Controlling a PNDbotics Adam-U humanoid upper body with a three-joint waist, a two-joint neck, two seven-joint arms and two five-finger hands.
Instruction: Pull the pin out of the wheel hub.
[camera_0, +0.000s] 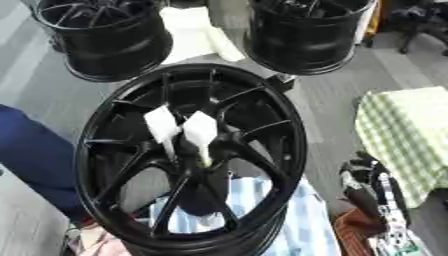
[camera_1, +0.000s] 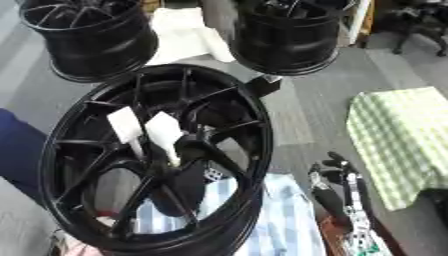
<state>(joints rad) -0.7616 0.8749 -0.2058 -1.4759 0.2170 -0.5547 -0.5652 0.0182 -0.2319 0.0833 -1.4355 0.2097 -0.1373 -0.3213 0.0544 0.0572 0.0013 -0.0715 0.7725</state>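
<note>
The big black hub (camera_0: 188, 160) stands near centre, two white-tagged pins (camera_0: 201, 135) at its middle looking light, stiff and best pinched by the tag, while the right hand (camera_0: 363, 180) idles, fingers relaxed, lower right.

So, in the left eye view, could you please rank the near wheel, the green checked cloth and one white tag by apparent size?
1. Near wheel, largest, as it is closest to the camera.
2. Green checked cloth.
3. White tag, smallest.
</note>
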